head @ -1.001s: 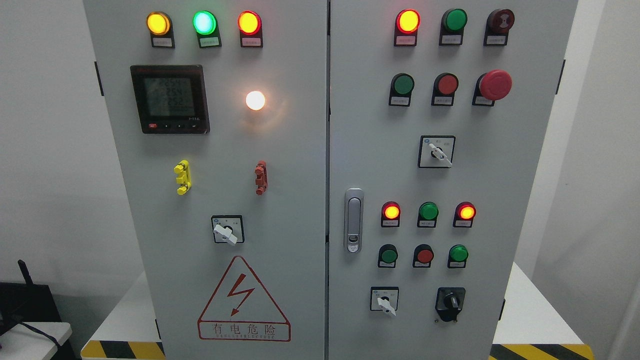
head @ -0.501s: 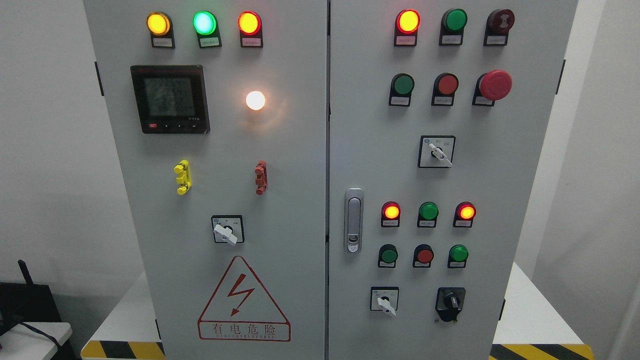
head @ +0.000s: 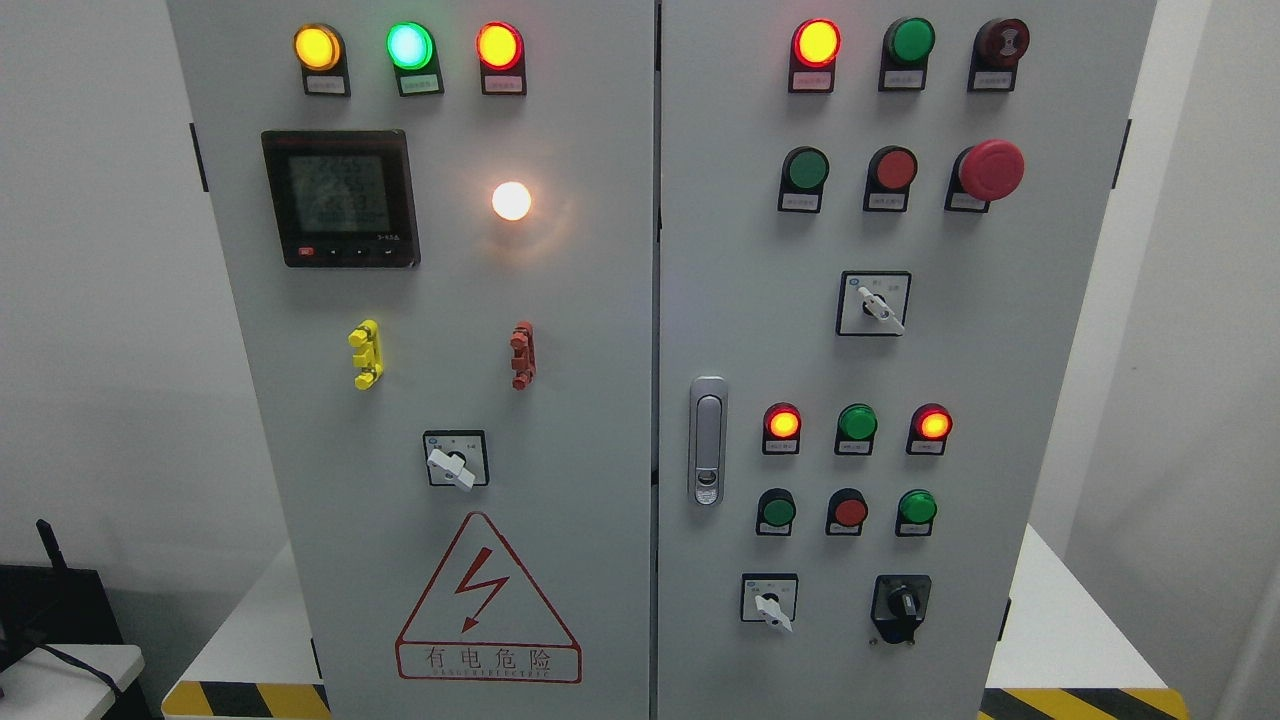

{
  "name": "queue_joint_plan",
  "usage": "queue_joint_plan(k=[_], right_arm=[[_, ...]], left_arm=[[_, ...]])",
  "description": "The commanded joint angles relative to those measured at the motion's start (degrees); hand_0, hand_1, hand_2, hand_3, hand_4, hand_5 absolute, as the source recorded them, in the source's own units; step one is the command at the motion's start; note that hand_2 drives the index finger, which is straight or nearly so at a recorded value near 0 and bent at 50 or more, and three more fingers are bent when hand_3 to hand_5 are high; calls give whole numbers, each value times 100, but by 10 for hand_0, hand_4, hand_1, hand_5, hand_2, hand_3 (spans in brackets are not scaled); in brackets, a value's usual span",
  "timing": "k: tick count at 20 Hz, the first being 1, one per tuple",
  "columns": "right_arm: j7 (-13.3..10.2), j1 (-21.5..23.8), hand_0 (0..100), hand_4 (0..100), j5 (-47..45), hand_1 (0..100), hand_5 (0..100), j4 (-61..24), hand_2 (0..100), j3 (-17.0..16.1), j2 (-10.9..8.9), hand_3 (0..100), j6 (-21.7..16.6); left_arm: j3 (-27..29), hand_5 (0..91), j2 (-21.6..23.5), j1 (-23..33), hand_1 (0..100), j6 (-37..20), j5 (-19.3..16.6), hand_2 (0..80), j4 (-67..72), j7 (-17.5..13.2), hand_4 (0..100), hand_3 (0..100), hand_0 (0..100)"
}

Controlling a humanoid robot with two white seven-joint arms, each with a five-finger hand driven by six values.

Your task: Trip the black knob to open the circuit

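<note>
On my feed I log a pale grey cabinet (head: 600,300) carrying a black knob (head: 903,603), a red mushroom button (head: 990,169), a glowing white lamp (head: 511,200), yellow (head: 366,354) and red (head: 522,355) clips, a red-outlined warning triangle (head: 487,600) and a black-and-yellow striped base edge (head: 245,699).

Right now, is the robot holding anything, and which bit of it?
Nothing held that can be seen: neither hand is in view, and the black rotary knob on the grey cabinet stands untouched.
</note>
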Motion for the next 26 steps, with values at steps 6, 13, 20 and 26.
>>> queue_joint_plan(k=[6, 13, 20, 26], right_arm=[[-350, 276, 307, 786, -18, 556, 899, -2171, 287, -27, -963, 676, -2164], [-359, 242, 267, 779, -27, 569, 897, -2875, 276, -36, -1122, 664, -2093], [-359, 23, 232, 782, -36, 604, 903, -4053, 269, -80, -1104, 659, -1092], [-332, -838, 223, 792, -62, 617, 908, -4546, 275, -72, -1025, 665, 23]], left_arm=[[0, 0, 2, -44, 389, 3, -185, 0, 0, 3, 0, 0, 120], [0, 0, 2, -44, 389, 3, -193, 0, 0, 3, 0, 0, 120], [0, 0, 2, -44, 389, 3, -193, 0, 0, 3, 0, 0, 120], [0, 0, 2, -44, 389, 3, -184, 0, 0, 3, 0, 0, 120]])
